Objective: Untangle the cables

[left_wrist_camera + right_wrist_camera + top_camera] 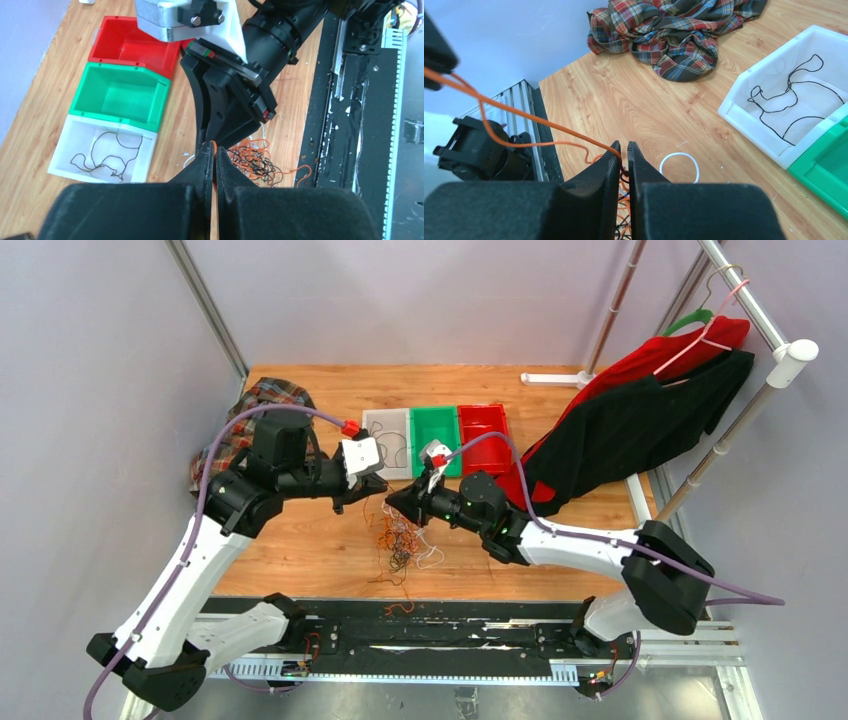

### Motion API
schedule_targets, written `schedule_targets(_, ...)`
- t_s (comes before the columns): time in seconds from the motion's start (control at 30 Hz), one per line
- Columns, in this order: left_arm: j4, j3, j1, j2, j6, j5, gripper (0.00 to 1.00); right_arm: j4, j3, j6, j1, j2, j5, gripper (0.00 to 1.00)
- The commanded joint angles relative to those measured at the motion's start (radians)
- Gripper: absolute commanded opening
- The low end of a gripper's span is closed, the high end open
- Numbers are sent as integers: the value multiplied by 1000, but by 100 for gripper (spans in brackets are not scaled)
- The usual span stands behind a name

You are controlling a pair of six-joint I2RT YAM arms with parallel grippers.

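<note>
The cables (pixel 403 545) lie as a tangled orange, black and white heap on the wooden table, below both grippers. My left gripper (pixel 375 485) is shut on an orange cable, which shows pinched at its tips in the left wrist view (pixel 214 147), with the heap (pixel 255 162) beyond. My right gripper (pixel 392 502) faces it closely. In the right wrist view it (pixel 623 147) is shut on the same orange cable (pixel 524 116), which runs taut up-left, with black strands between the jaws. A white cable loop (pixel 679 156) lies on the table.
A white bin (pixel 388 440) holding one black cable (pixel 107 152), a green bin (pixel 434 435) and a red bin (pixel 483 430) stand behind the grippers. A plaid cloth (pixel 250 410) lies back left. Red and black clothes (pixel 640 420) hang at right.
</note>
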Motion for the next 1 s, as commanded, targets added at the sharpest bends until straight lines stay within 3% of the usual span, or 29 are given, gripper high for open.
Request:
schedule_targets(0.0, -12, 61, -5, -7, -53, 52, 0, 103, 9, 39, 26, 69, 97, 11)
schedule_targets(0.4, -42, 262, -5, 33, -84, 62, 0, 209, -23, 26, 69, 190, 344, 14)
schedule_targets(0.8, -29, 902, -5, 185, -29, -93, 1, 327, -174, 26, 70, 281, 477, 30)
schedule_targets(0.97, 167, 962, -5, 193, -41, -196, 0, 314, -195, 34, 81, 283, 506, 33)
